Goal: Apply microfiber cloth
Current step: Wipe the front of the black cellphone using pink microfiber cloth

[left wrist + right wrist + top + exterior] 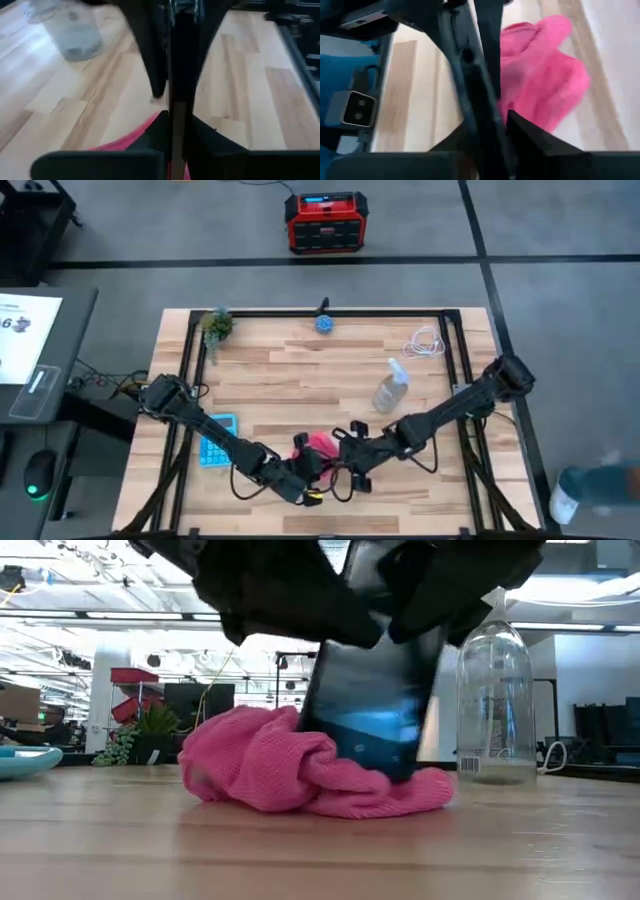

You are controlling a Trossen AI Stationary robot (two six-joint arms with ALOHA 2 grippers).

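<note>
- Two arms, two tools, both met near the front middle of the table [300,370].
- The left tool [305,480] sits at the front of the table, just left of the right tool [345,455]; both crowd one black phone [370,705].
- In the low view the phone stands nearly upright, tilted a little, its top edge hidden among the dark tool parts above and its bottom edge pressed into the cloth.
- Each wrist view shows the phone edge-on between that tool's two fingers, so each tool appears pinched on the phone; how firmly, I cannot tell.
- One microfiber cloth [290,765], pink-red and bunched into folds, lies on the table under and beside the phone, touching it.
- From above, the cloth shows as a small pink patch between the two tools.
- One clear spray bottle [390,388] stands upright behind the right arm, apart from the cloth.
- One light blue calculator [216,438] lies beside the left arm.
- One white cable [426,342] is coiled near the far right corner.
- One small plant [215,326] stands at the far left corner.
- One red and black box [325,222] sits on the floor beyond the table.
</note>
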